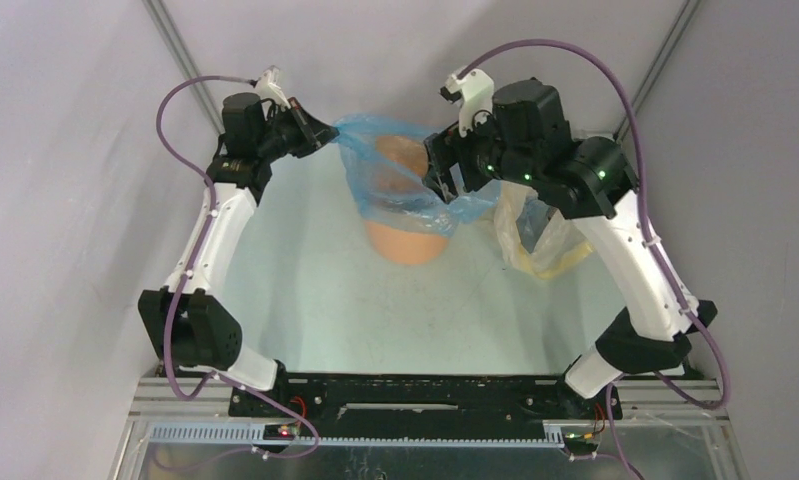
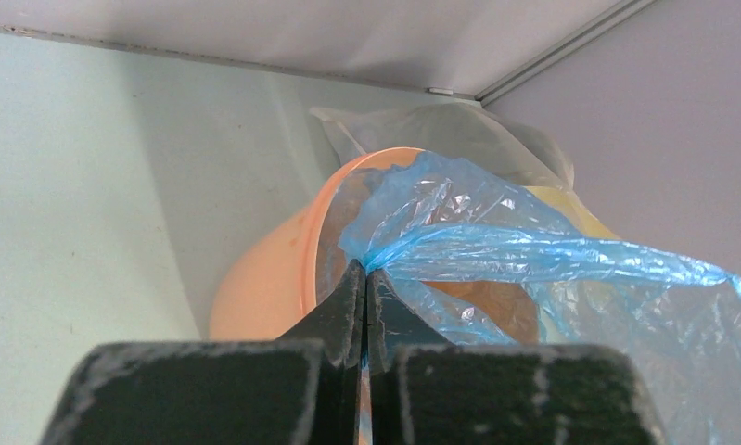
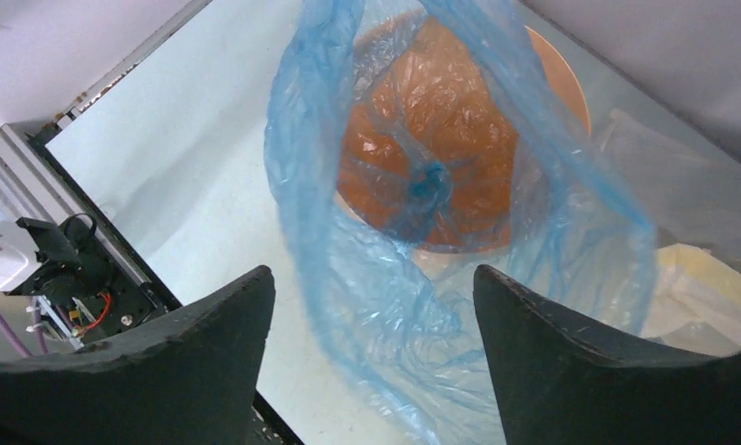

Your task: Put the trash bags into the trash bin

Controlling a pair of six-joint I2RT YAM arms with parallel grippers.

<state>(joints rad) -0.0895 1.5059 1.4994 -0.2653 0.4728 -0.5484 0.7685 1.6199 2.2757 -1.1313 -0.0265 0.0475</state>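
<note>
Blue film of the trash bag (image 1: 395, 165) drapes over the mouth of the trash bin (image 1: 407, 243), which stands far-centre on the counter (image 1: 315, 300). Its long axis runs left-right betw. the arms. Left claw (image 2: 364, 278) is clenched on the bag's left hem, arm reaching fwd, wrist approx. level w/ the rim. Right claw (image 3: 374, 278) points left and slightly down over the bin's right side, jaws spread, gripping nothing. Slack film lies directly below it, so prob. the right arm re-grips. Yellowish bag (image 1: 535, 240) lies just right of the bin.

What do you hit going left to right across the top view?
left arm → bin → yellow bag. The blue bag drapes over the bin, so it's left out.
</note>
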